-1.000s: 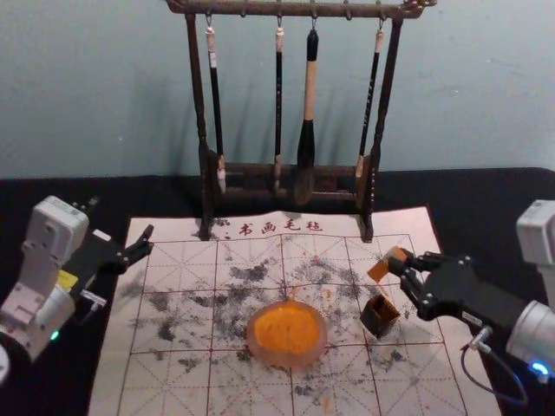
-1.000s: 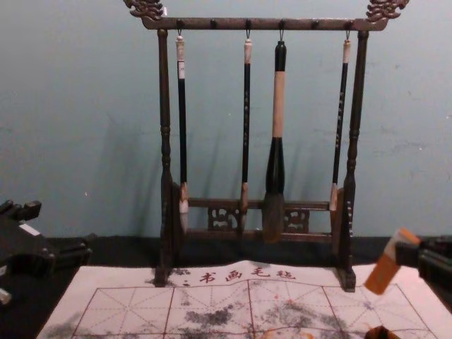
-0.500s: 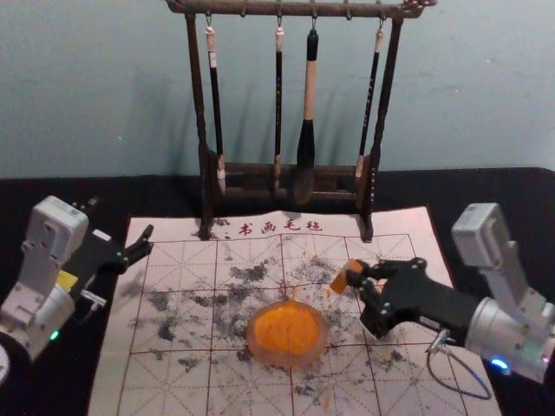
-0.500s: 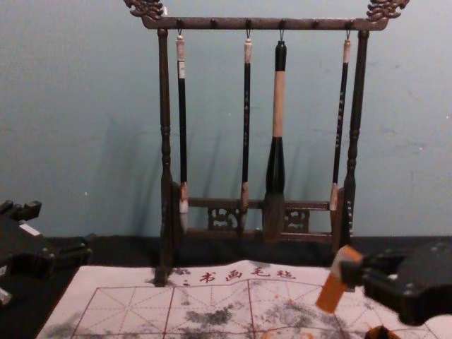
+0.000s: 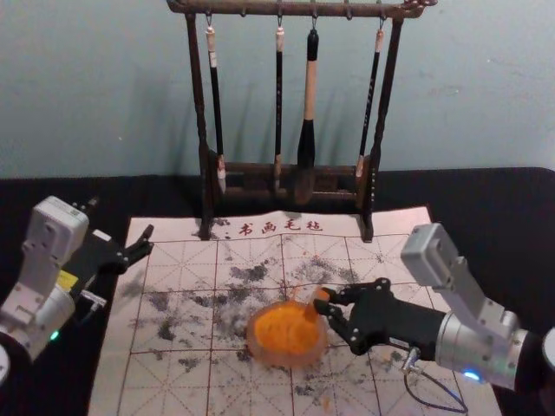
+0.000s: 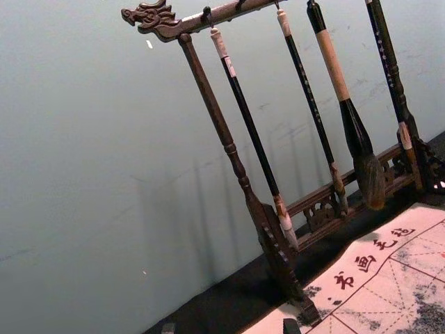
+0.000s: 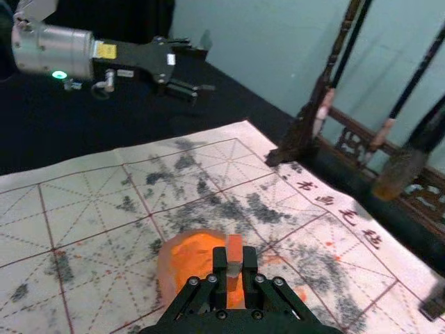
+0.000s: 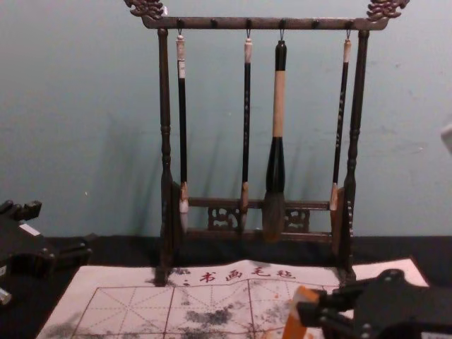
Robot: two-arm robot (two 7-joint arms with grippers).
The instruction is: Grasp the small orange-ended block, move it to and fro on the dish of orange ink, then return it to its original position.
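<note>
"Watching the right gripper (image 5: 323,302)? What's new?"

"It has carried the orange-ended block (image 7: 234,245) inward across the mat (image 5: 186,381). Half a second ago the block hung off to the dish's right; now it's at the right-hand side of the dish (image 5: 251,347), its lower end over the orange ink (image 5: 282,329)."

"So the carrying part is about done?"

"I'd judge so, with the to-and-fro stroke next. Whether the end has met the ink, I can't tell from these angles (the head view comes close to persuading me, but not quite). The chest view has the block tilted, lower end leaning toward the robot's left."

"And the claw itself?"

"Narrow. The right wrist view has its two fingers drawn in on either side of the block, gripping it between their tips. Nothing looks loose."

"The other one?"

"The left gripper (image 5: 150,239) is out beyond the mat's left side, fingers spread, holding nothing. Parked, I'd say."

"What would worry you from here?"

"Depth, mainly. Pressing too hard could push the dish along or twist the block in the grip; too light, and it would skim without picking up colour. I'd lower gently, keep the strokes short and inside the rim, then lift clear before going back to its original place."
</note>
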